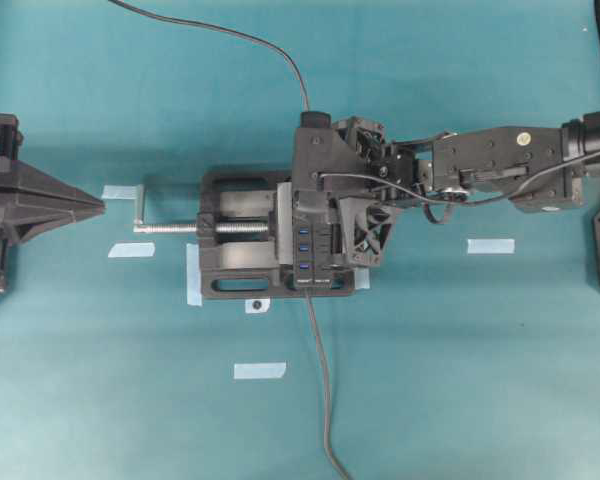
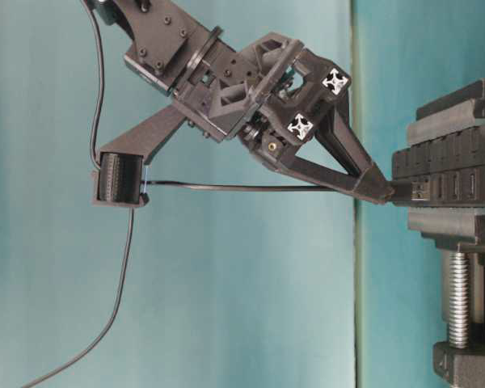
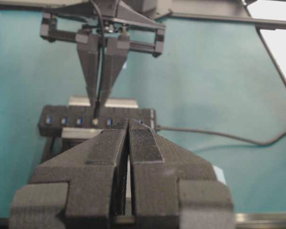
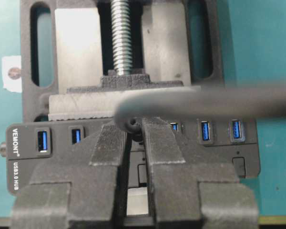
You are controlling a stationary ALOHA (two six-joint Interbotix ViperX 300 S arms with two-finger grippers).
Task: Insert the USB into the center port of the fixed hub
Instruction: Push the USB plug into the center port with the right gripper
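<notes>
Right hand (image 2: 384, 192) is clenched on the USB (image 2: 398, 194), tip at the face of the fixed hub (image 2: 449, 174), approx. at the center port (image 3: 95, 121) (can't tell if it's entered); hub sits clamped in the vise (image 1: 240, 262) on the worktop (image 1: 460, 380); left hand (image 3: 127, 143) is closed on nothing, parked well back. Risk, imo: plug meets the slot tilted, so pushing jams it on the rim or it twists in the grip; cable (image 2: 226, 187) tension might drag it sideways.
</notes>
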